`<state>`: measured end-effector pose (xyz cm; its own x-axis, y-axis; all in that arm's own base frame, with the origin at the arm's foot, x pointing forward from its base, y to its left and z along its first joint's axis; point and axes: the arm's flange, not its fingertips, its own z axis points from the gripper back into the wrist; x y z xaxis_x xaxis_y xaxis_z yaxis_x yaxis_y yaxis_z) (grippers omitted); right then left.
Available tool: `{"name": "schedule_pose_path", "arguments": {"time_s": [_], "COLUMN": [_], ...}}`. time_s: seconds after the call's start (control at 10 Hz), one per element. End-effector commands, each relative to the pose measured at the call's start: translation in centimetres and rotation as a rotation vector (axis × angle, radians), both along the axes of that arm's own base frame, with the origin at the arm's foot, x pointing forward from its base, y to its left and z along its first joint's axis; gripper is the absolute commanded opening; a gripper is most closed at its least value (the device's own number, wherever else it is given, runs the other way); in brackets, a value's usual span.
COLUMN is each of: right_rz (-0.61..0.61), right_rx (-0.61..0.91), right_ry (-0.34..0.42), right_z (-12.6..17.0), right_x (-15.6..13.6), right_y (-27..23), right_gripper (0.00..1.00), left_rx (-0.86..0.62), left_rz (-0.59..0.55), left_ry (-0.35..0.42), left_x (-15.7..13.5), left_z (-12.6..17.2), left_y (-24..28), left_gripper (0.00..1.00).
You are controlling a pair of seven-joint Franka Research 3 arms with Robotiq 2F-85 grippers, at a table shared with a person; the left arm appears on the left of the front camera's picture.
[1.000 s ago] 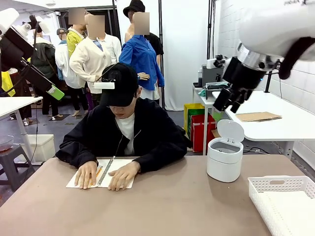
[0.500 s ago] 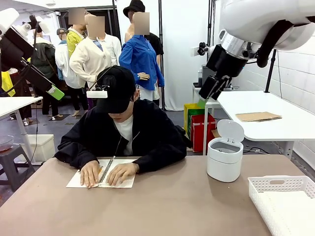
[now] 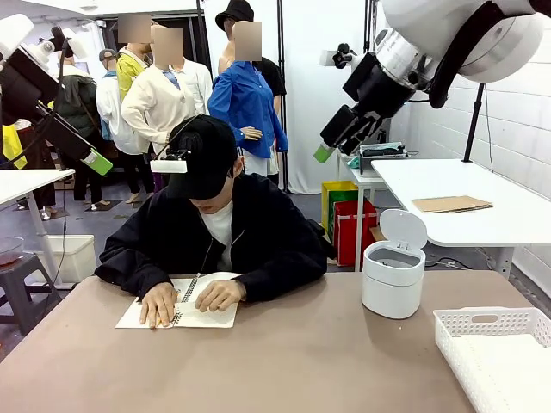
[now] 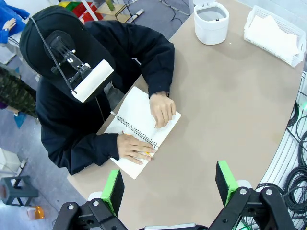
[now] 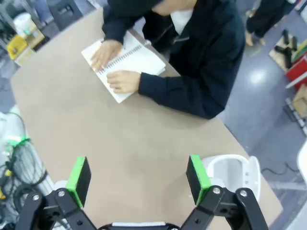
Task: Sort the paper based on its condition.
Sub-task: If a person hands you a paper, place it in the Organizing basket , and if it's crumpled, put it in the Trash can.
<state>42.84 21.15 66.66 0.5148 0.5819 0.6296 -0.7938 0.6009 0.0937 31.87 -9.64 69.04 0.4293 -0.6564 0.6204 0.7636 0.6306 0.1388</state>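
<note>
White sheets, seemingly the paper (image 4: 274,34), lie in the slotted basket (image 3: 486,320) at the table's right end, well apart from the person's notebook (image 3: 207,317), while the left gripper (image 4: 169,184) and right gripper (image 5: 138,175) hang high, both spread wide and empty.

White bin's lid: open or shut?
Open. The white bin has its lid tipped up behind the rim, inside exposed.

Notebook (image 3: 213,317) on table (image 3: 284,366) before person (image 3: 219,232); right, bin (image 3: 393,280), paper (image 4: 274,37) in basket (image 3: 456,351).
</note>
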Motion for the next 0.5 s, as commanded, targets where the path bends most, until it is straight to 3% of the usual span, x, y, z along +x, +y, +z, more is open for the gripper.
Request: {"name": "schedule_pose_path", "arguments": {"time_s": [0.0, 0.4], "right_rz": [-0.012, -0.044], "right_rx": [0.041, 0.067], "right_ry": [-0.029, -0.051], "right_z": [-0.2, 1.0], "right_x": [0.4, -0.6], "right_y": [0.3, 0.9], "right_gripper": [1.0, 1.0], "left_rx": [-0.003, -0.003], "left_rz": [0.0, 0.0], "left_ry": [0.0, 0.0], "left_x": [0.0, 0.0], "left_z": [0.0, 0.0], "left_y": [0.1, 0.1], "left_gripper": [1.0, 1.0]}}
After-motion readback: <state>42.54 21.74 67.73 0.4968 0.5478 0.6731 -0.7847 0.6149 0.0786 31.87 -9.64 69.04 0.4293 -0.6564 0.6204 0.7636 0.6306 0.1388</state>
